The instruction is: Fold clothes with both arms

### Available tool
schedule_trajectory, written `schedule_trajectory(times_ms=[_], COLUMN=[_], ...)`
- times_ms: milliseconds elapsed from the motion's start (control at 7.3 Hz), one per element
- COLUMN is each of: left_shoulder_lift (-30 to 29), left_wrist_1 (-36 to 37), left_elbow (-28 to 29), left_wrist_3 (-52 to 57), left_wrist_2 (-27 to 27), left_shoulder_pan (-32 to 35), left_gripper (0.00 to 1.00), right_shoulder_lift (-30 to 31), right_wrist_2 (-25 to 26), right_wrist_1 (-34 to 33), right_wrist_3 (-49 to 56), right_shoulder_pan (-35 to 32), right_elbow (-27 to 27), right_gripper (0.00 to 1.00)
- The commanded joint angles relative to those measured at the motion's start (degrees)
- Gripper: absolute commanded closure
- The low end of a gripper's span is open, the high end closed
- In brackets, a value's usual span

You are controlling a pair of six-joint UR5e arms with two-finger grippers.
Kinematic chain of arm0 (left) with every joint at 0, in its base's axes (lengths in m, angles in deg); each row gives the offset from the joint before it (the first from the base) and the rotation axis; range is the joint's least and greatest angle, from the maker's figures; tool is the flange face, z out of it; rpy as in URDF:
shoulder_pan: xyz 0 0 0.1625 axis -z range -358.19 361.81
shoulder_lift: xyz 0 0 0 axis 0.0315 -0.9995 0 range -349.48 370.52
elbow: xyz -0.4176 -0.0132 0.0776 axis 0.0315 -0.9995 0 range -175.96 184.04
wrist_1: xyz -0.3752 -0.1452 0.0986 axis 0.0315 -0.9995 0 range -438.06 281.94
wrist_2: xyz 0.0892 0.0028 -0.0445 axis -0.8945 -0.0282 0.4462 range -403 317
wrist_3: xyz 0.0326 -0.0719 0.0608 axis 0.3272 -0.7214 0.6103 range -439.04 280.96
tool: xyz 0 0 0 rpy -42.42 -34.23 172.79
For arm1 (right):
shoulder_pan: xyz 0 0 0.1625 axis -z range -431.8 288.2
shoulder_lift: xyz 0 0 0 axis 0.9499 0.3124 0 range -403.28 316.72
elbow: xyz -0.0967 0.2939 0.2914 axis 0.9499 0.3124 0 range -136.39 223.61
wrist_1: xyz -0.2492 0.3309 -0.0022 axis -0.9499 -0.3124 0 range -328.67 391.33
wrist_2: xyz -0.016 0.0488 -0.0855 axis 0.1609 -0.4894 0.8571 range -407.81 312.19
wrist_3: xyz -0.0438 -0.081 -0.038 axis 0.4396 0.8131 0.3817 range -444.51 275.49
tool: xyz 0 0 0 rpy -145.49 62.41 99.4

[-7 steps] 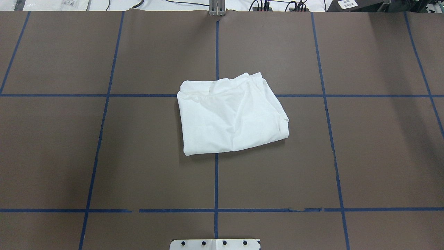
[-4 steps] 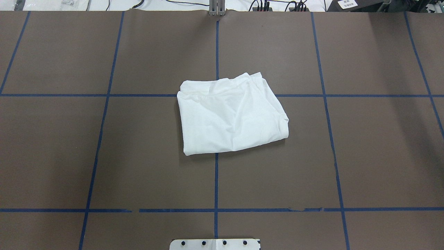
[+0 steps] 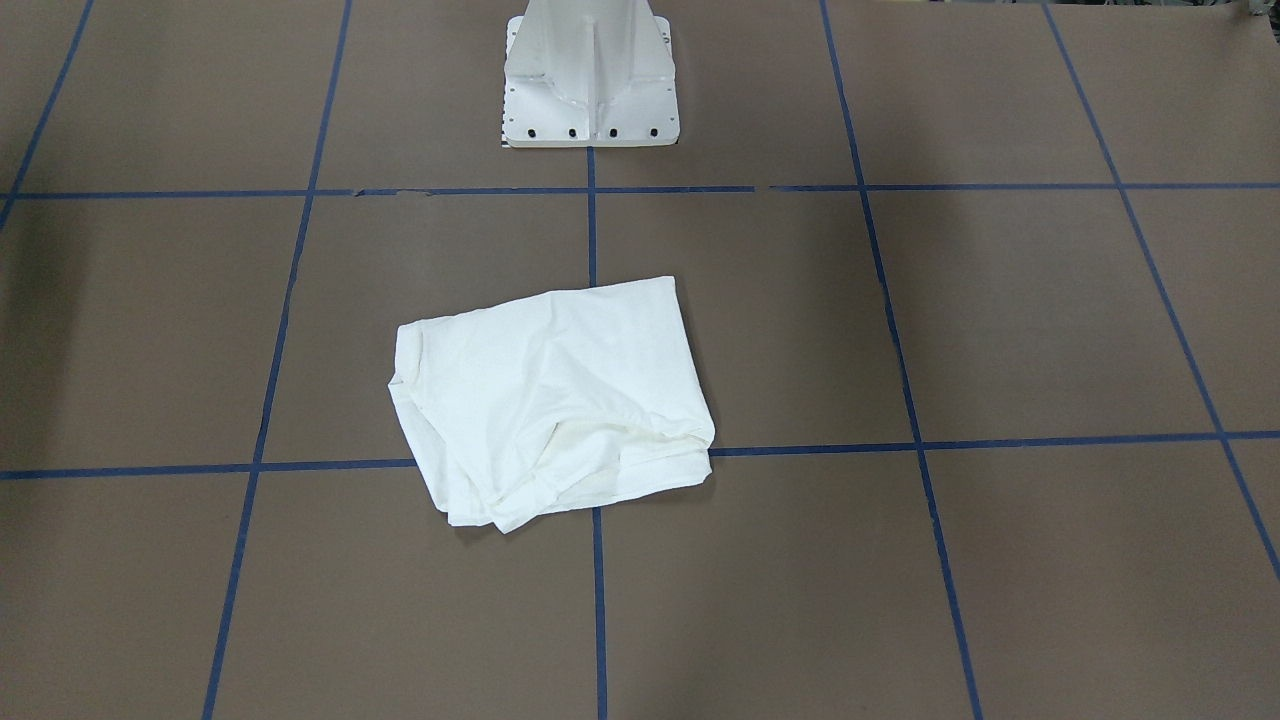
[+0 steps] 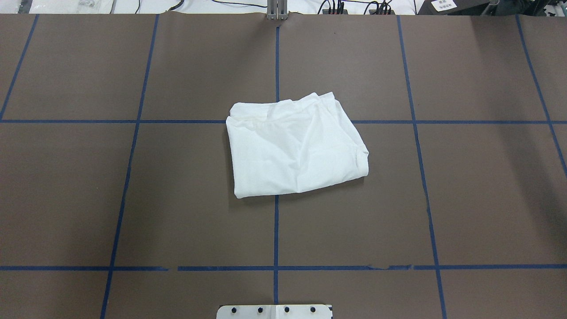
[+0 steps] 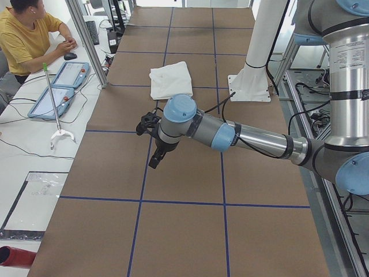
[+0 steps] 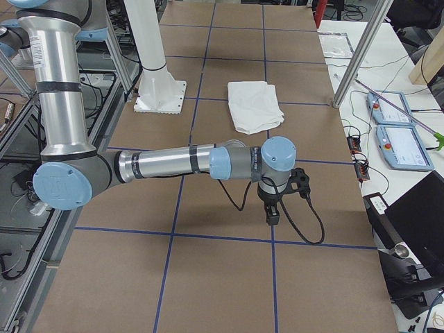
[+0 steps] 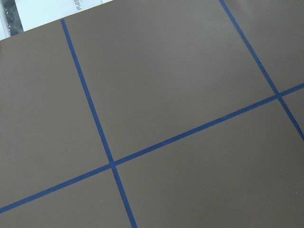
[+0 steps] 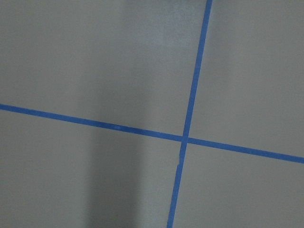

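Note:
The clothes (image 4: 294, 150) lie folded into a rough white rectangle in the middle of the brown table, also seen in the front-facing view (image 3: 550, 400) and, further off, in both side views (image 5: 170, 79) (image 6: 254, 104). No text block or collar tag shows. Neither arm touches the clothes. My left gripper (image 5: 154, 163) hangs low over bare table far to the left of the clothes; I cannot tell whether it is open or shut. My right gripper (image 6: 272, 218) points down over bare table far to the right, its state equally unclear. Both wrist views show the table surface with blue tape lines.
The white pedestal base (image 3: 590, 75) stands at the robot's edge of the table. A seated person (image 5: 23, 40) and teach pendants (image 5: 63, 81) are at a side desk beyond the far edge. Blue tape lines (image 4: 276, 230) divide the brown table cover.

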Motion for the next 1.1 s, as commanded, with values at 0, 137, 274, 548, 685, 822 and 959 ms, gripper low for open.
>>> schedule_trajectory(times_ms=[0,137,274,548,685,822,959], left_shoulder_lift=[0.6,0.2,-0.4,-0.7,-0.7,-0.7,-0.7], left_wrist_1=[-1.6,-1.8,-1.8,-1.7,-1.9,-1.8,-1.8], left_elbow=[2.1,2.5,2.3,2.0,2.6,2.5,2.7], left_wrist_3=[-0.6,-0.5,-0.5,-0.5,-0.4,-0.4,-0.4], left_wrist_2=[-2.6,-2.2,-2.0,-2.0,-2.0,-2.0,-1.9], left_shoulder_pan=[-0.2,-0.2,-0.2,-0.3,-0.3,-0.2,-0.2], left_gripper=[0.0,0.0,0.0,0.0,0.0,0.0,0.0], right_shoulder_lift=[1.8,2.0,1.7,1.5,1.4,1.3,1.3], right_wrist_2=[0.1,-0.1,-0.2,-0.3,0.1,0.2,1.0], right_wrist_1=[2.1,2.1,2.1,5.9,8.3,12.1,14.9], right_wrist_3=[-0.2,-0.3,-0.1,-0.1,0.1,0.1,0.0], right_shoulder_pan=[0.0,0.0,0.2,0.5,1.1,1.6,2.0], right_elbow=[-0.9,-1.0,-0.8,-0.3,0.9,3.8,4.7], right_gripper=[0.0,0.0,0.0,0.0,0.0,0.0,0.0])
